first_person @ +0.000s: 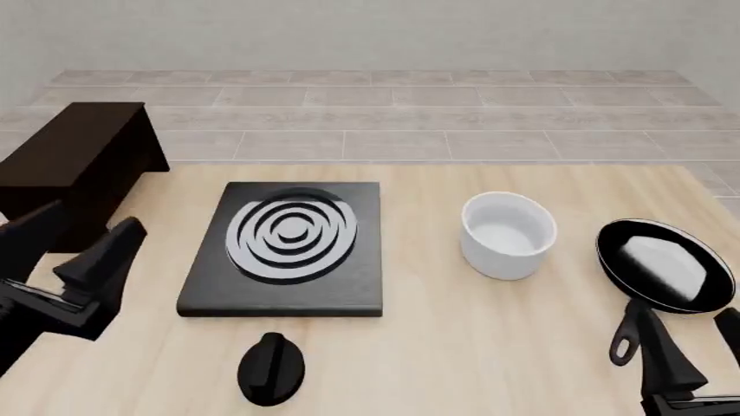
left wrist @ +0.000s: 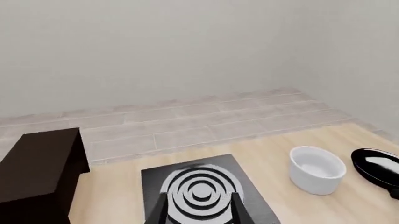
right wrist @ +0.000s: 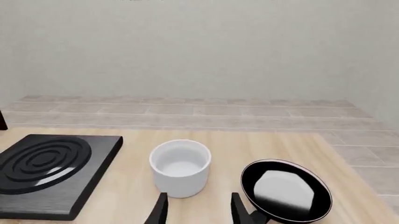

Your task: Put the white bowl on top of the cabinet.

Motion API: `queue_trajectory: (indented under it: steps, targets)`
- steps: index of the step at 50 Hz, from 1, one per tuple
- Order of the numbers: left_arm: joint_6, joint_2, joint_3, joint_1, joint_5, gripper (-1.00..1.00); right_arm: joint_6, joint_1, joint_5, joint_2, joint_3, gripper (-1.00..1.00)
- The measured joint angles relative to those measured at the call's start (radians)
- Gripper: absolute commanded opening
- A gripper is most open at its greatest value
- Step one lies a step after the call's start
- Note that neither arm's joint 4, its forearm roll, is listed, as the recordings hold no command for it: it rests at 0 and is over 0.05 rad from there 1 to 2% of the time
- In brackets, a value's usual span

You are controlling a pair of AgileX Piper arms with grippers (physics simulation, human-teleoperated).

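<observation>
The right gripper (right wrist: 196,207) hung parted and empty, near the white bowl (first_person: 508,234), which stood upright between stove (first_person: 289,247) and frying pan (first_person: 667,264). Glossy and rigid, it likely slips; pinching its rim wall seemed safest.

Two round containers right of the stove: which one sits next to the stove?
The white bowl, deep with tall walls. It stands between the stove and the frying pan, which is flat, black and lies nearest the table's right edge.

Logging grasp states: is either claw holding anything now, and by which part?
Nothing is held. The left claw and right claw are open and empty; the glossy white deep bowl stands untouched on the table.
</observation>
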Motion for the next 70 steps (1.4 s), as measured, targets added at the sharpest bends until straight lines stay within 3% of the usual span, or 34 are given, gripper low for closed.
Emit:
queue_trajectory:
  steps: [17,29,52,70]
  targets:
    - [0.049,0.388,-0.204,-0.214,-0.094,1.0,0.0,0.0,-0.003,0.0,0.002,1.0]
    - [0.11,0.633,-0.366,-0.341,-0.093,1.0,0.001,0.0,-0.003,0.0,0.004,1.0]
    - [0.188,0.98,-0.723,-0.53,0.078,1.0,0.0,0.0,-0.002,0.0,0.002,1.0]
    - [0.249,1.214,-1.013,-0.61,0.263,1.0,0.0,0.0,0.0,0.0,0.0,1.0]
